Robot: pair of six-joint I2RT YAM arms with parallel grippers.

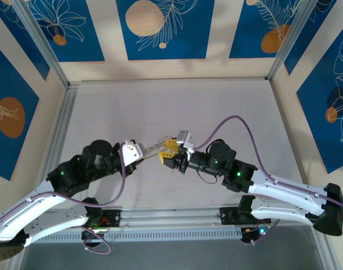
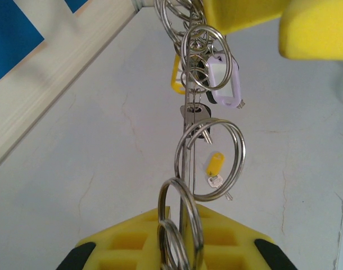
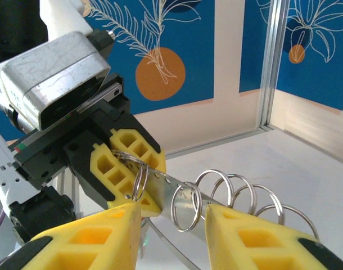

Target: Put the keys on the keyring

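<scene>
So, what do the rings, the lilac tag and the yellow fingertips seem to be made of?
Rings: polished steel, probably; bright mirror-like glints. Lilac tag: likely plastic, smooth, slightly translucent. Yellow fingertips: matte plastic, possibly printed; hollow grid cells.

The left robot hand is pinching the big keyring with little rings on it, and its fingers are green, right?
Not green. The left gripper has yellow fingers, as the right wrist view shows. It does pinch the keyring, with little rings strung on it.
</scene>
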